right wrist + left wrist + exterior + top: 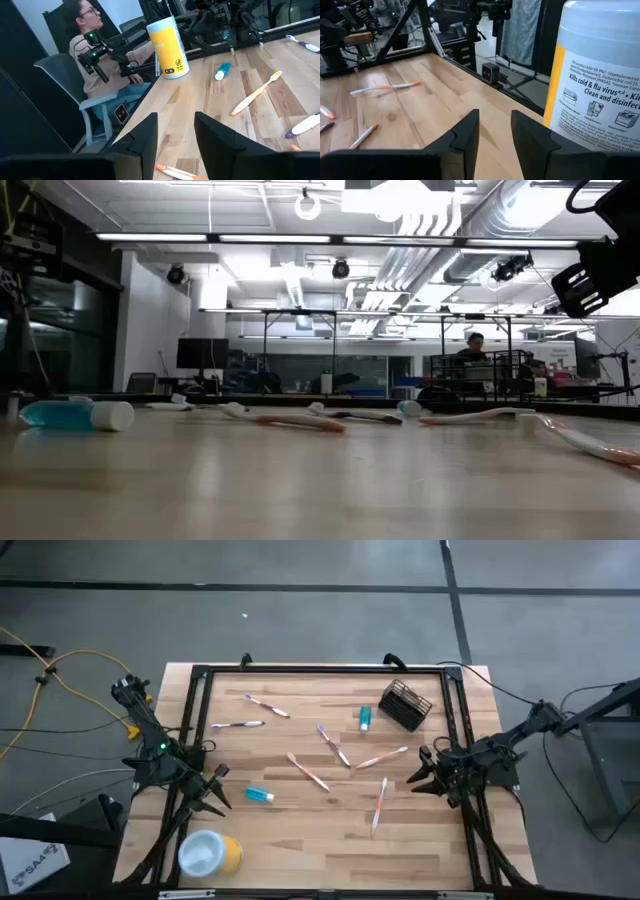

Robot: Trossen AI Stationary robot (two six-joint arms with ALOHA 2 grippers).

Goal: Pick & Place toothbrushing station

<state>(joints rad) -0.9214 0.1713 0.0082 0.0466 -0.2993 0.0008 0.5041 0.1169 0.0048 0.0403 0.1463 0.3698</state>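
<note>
Overhead, the black wire-mesh holder point(405, 704) lies tilted at about 1 o'clock on the wooden counter point(300, 830), one blue tube point(365, 718) just beside it and another point(259, 795) toward 8 o'clock. Toothbrushes point(308, 772) are scattered across the middle. Left pincer point(213, 790) at 9 o'clock and right pincer point(425, 773) at 3 o'clock both hover partly open, holding nothing. A yellow wipes canister point(210, 854), standing upright, sits at 7 o'clock.

The table holds 6 toothbrushes point(310, 773), 2 blue tubes point(259, 795), 1 mesh holder point(405, 704), and 1 wipes canister point(210, 854).
</note>
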